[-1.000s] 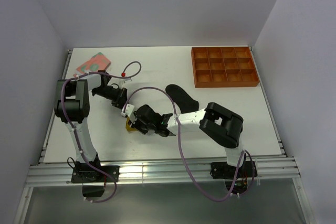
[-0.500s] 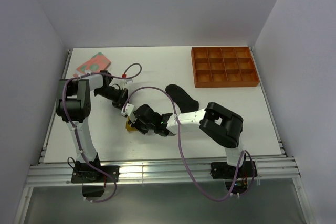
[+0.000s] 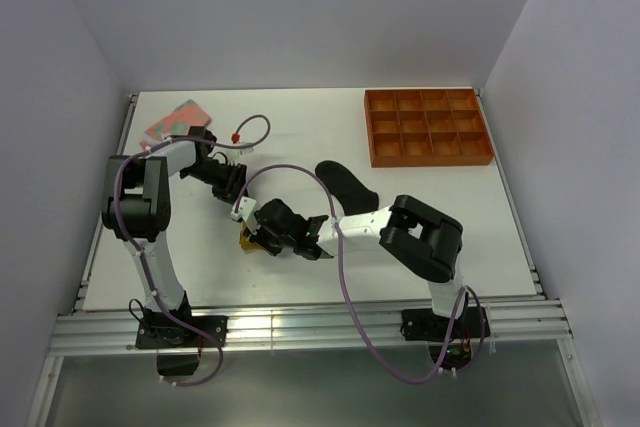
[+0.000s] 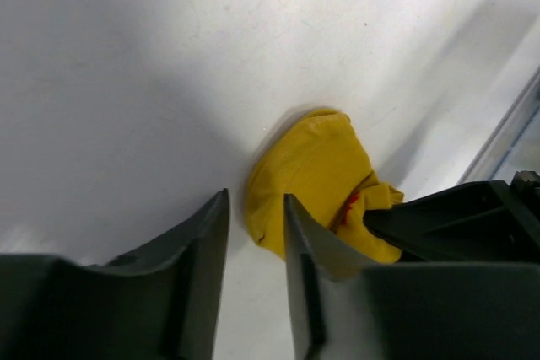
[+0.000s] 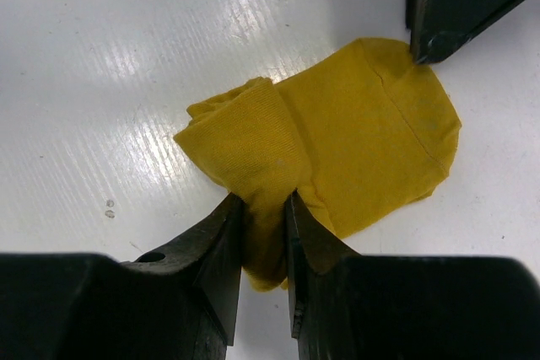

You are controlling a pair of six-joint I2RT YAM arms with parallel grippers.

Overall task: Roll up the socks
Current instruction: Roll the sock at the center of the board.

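A mustard-yellow sock (image 5: pixel 363 132) lies partly folded on the white table (image 4: pixel 126 82), its small red tag (image 4: pixel 350 202) showing in the left wrist view. My right gripper (image 5: pixel 263 208) is shut on the sock's bunched fold at the near end. My left gripper (image 4: pixel 253 221) stands open at the sock's far edge, with a bit of the sock between its fingers (image 4: pixel 211 242). From above, the yellow sock (image 3: pixel 246 240) peeks out under the right gripper (image 3: pixel 262 237), and the left gripper (image 3: pixel 232 193) is just behind it. A black sock (image 3: pixel 345 185) lies mid-table. A pink sock with green patches (image 3: pixel 178 120) lies at the back left.
An orange tray with square compartments (image 3: pixel 428 127) stands at the back right. Cables loop over the table near both arms. White walls close in the left, back and right sides.
The left arm's upper links have shifted slightly while its gripper stays by the yellow sock. The right arm and the sock it holds have not moved.
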